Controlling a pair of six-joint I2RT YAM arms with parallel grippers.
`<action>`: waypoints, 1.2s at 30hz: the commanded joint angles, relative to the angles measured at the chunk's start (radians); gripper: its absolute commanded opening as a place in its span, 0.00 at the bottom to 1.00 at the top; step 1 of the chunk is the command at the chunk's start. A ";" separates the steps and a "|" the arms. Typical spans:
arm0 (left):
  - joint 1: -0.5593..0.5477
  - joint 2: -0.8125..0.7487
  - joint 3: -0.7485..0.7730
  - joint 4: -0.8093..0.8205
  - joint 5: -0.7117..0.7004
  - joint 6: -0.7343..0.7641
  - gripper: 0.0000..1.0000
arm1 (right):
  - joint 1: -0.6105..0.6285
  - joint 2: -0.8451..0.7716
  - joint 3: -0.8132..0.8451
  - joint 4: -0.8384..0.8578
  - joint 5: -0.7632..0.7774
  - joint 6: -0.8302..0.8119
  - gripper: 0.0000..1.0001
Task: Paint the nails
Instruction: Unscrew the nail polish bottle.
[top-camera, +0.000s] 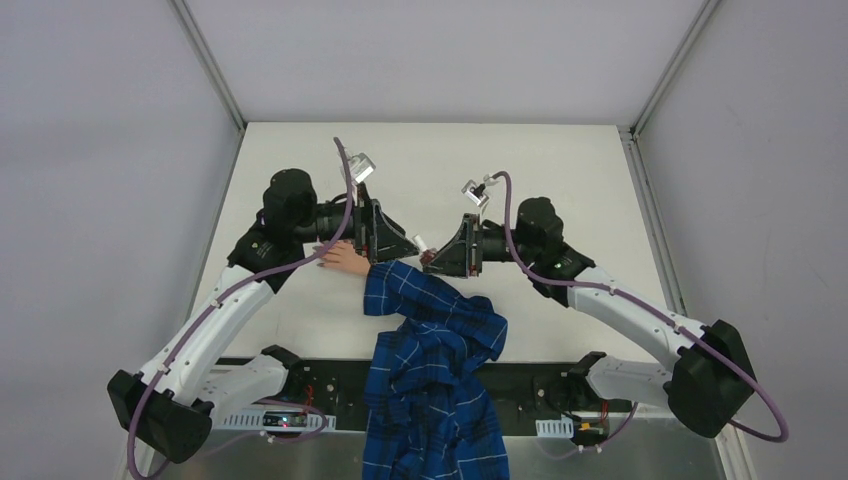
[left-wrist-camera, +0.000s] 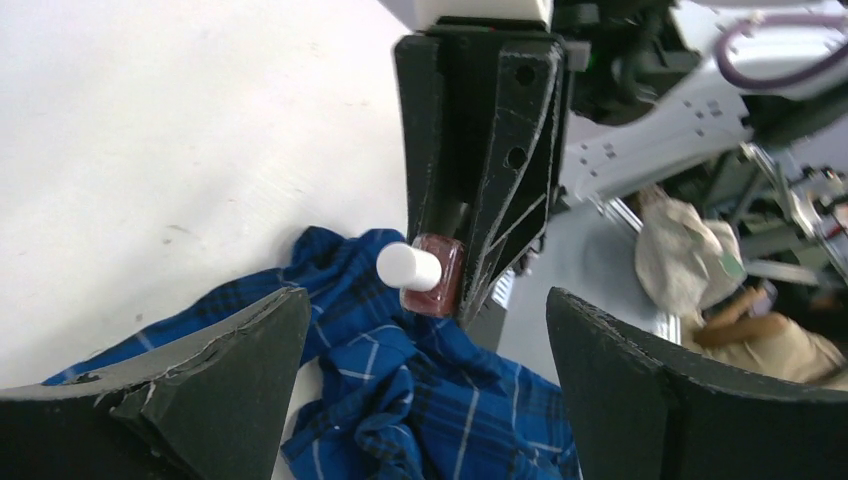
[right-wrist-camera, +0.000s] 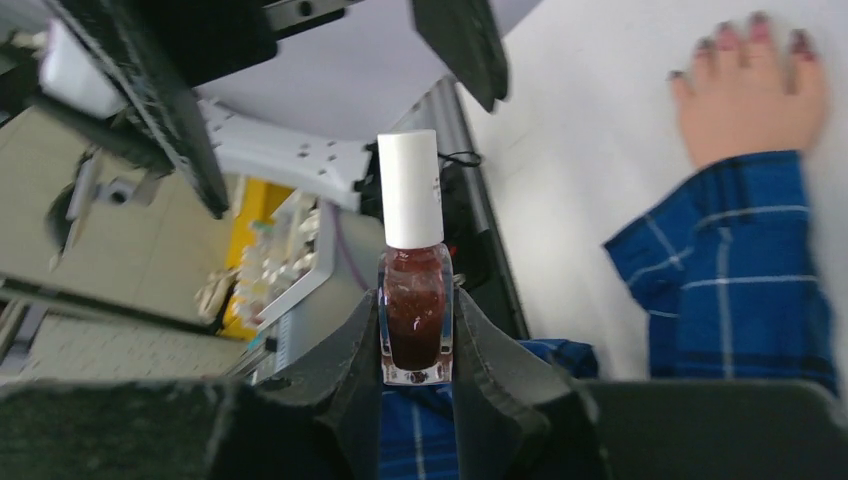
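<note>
- nails (right-wrist-camera: 757, 22): dark red, on the pale hand (right-wrist-camera: 750, 95) lying flat on the table (top-camera: 560, 170), well left of the polish bottle (right-wrist-camera: 413, 310); the plaid sleeve (right-wrist-camera: 730, 270) is nearer the bottle.
- right gripper (right-wrist-camera: 415, 320): pinching the bottle's glass body, white cap on. Nails well apart from it.
- left gripper (left-wrist-camera: 425, 300): jaws spread wide just left of the bottle, holding nothing. Nails lie below, back behind its fingertips.

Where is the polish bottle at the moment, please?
The bottle is clamped in the right end effector, mid-table in the top view, just right of the hand and beside the plaid sleeve.
</note>
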 joint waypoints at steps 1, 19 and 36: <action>-0.037 -0.012 0.030 0.085 0.143 0.011 0.90 | -0.002 -0.002 0.007 0.217 -0.265 0.108 0.00; -0.098 -0.005 0.017 0.155 0.228 -0.020 0.46 | -0.002 0.034 0.012 0.360 -0.361 0.207 0.00; -0.108 -0.003 0.014 0.155 0.203 -0.022 0.00 | 0.000 0.021 0.013 0.201 -0.215 0.087 0.00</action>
